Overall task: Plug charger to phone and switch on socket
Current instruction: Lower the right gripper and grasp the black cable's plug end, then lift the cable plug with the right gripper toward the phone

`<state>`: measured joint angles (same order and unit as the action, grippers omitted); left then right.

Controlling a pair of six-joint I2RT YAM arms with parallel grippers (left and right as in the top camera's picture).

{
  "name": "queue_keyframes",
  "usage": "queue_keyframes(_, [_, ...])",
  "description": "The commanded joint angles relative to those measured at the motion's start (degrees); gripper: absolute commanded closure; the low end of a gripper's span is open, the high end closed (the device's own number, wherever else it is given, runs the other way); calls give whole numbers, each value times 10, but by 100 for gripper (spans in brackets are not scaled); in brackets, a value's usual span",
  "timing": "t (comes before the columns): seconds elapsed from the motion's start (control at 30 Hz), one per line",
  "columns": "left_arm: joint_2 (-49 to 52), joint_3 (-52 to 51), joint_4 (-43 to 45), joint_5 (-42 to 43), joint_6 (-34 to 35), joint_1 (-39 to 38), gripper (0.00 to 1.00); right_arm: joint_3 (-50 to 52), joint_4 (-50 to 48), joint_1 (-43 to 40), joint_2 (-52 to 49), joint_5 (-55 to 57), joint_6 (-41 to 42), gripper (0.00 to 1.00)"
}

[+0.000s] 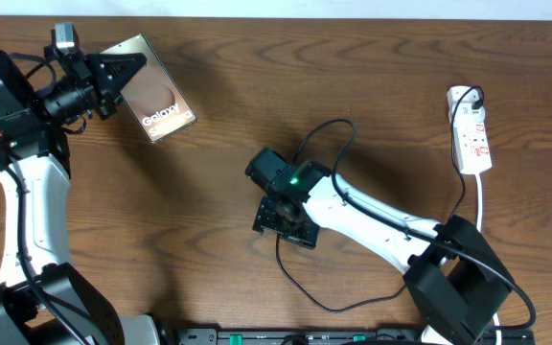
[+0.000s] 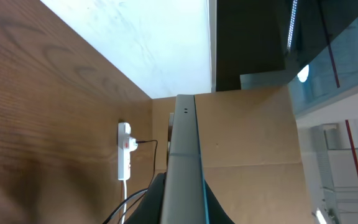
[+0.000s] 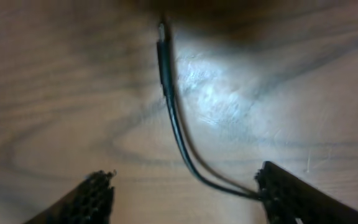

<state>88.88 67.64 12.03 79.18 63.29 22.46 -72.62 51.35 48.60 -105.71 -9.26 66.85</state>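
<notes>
The phone (image 1: 161,99), light bronze and glossy with "Galaxy" lettering, is at the far left, held at one end by my left gripper (image 1: 113,75), which is shut on it. In the left wrist view the phone (image 2: 183,155) shows edge-on between the fingers. The charger cable (image 1: 305,293) loops over the table to my right gripper (image 1: 282,222), which points down at mid-table. In the right wrist view the charger (image 3: 169,106) lies on the wood with its plug tip away from the open, empty gripper (image 3: 185,194). The white socket (image 1: 471,131) lies at the far right.
The socket also shows in the left wrist view (image 2: 124,152), far across the table with its white cord. A cardboard panel (image 2: 253,130) stands beyond the table. Thicker black robot cables (image 1: 329,134) arc over the right arm. A black rail runs along the table's front edge (image 1: 286,335).
</notes>
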Motion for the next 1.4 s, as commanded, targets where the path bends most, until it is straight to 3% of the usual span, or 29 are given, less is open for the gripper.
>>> queue_keyframes(0.0, [0, 6, 5, 13, -5, 4, 93, -14, -3, 6, -11, 84, 21, 29])
queue_keyframes(0.5, [0, 6, 5, 14, -7, 4, 93, -31, -46, 5, -80, 67, -13, 28])
queue_keyframes(0.77, [0, 6, 5, 14, -7, 4, 93, -31, -47, -6, -91, 68, -13, 45])
queue_keyframes(1.07, [0, 6, 5, 12, -7, 4, 93, -31, -46, -12, -91, 76, -11, 52])
queue_keyframes(1.37, [0, 6, 5, 12, -7, 4, 93, -31, -42, -12, -91, 76, -11, 75])
